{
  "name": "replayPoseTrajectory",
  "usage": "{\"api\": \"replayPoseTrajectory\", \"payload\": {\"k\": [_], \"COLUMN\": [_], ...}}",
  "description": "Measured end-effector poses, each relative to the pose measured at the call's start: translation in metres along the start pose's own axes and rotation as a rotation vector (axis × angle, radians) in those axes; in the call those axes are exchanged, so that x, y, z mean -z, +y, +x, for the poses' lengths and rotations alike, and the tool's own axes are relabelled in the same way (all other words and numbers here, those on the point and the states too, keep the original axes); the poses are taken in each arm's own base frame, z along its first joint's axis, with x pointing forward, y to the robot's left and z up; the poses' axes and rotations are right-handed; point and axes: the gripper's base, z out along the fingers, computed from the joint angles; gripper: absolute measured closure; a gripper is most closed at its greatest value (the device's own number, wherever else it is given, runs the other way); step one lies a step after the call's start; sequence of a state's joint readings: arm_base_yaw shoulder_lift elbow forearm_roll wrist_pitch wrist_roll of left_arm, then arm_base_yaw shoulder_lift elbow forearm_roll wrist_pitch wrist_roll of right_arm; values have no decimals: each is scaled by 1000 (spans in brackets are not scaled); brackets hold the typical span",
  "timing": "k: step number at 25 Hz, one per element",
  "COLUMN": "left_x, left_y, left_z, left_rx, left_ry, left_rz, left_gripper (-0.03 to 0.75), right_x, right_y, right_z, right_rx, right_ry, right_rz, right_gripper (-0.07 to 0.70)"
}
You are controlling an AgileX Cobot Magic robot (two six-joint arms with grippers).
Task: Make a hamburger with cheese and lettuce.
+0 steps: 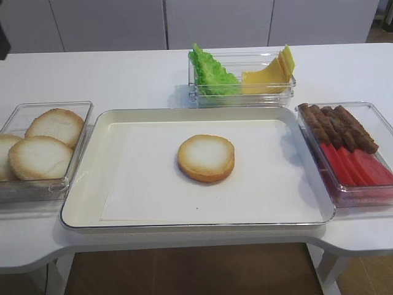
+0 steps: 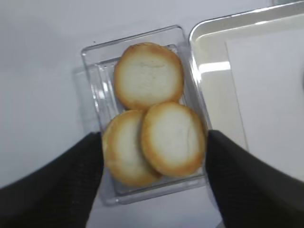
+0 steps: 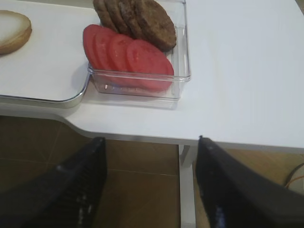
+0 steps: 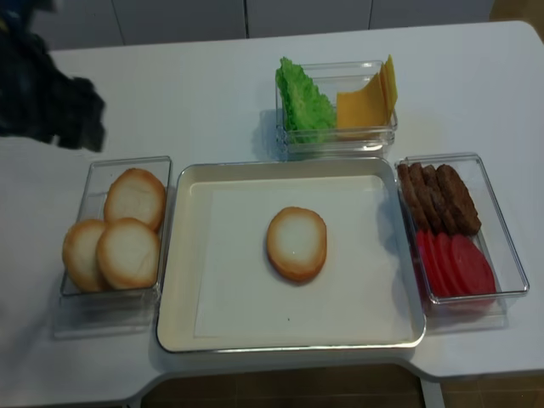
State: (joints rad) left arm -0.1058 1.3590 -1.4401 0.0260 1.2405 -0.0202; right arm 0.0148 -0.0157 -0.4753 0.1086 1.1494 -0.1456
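Observation:
One bun half (image 1: 206, 157) (image 4: 297, 243), the start of the hamburger, lies cream face up in the middle of the white tray (image 1: 141, 190) (image 4: 225, 297). Green ruffled lettuce (image 1: 212, 75) (image 4: 303, 100) and yellow cheese slices (image 1: 269, 77) (image 4: 365, 104) share a clear box behind the tray. My left gripper (image 2: 154, 134) hangs open above the box of spare buns (image 2: 149, 76), holding nothing. The right gripper (image 3: 151, 140) is open and empty, off the table's front edge near the right box. The right gripper's fingers don't show in the high views.
A clear box (image 1: 18, 117) (image 4: 93, 178) left of the tray holds three bun halves. Another clear box (image 1: 381, 123) (image 3: 183, 57) on the right holds brown patties (image 1: 338, 126) and red tomato slices (image 1: 356, 166). A dark blurred part of the left arm (image 4: 51, 106) hangs over the table's far left.

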Motion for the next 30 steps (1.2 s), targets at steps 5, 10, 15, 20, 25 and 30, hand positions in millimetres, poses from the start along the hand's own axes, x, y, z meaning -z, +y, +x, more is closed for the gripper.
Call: {"api": "replayPoseTrajectory", "payload": {"k": [5,10,15,20,25,30], "left_x": [29,40,51,64,75,77], "left_y": [17,20,19,17,16,15], "left_z": [38,80,119,158,198,232], "left_rx": [45,59,105,140,155,160], "left_ry": [-44,-49,-90,-163,-257,-335], "left_rz": [-67,-119,-120,-117,-114,-113], "left_gripper": [223,223,223,223,225,225], "right_x": [0,0,0,0,0,0], "right_y": [0,0,0,0,0,0], "right_z": [0,0,0,0,0,0], "right_rx": [0,0,0,0,0,0], "right_ry": [0,0,0,0,0,0], "right_rz": [0,0,0,0,0,0], "right_gripper": [180,180,180,180,180,180]}}
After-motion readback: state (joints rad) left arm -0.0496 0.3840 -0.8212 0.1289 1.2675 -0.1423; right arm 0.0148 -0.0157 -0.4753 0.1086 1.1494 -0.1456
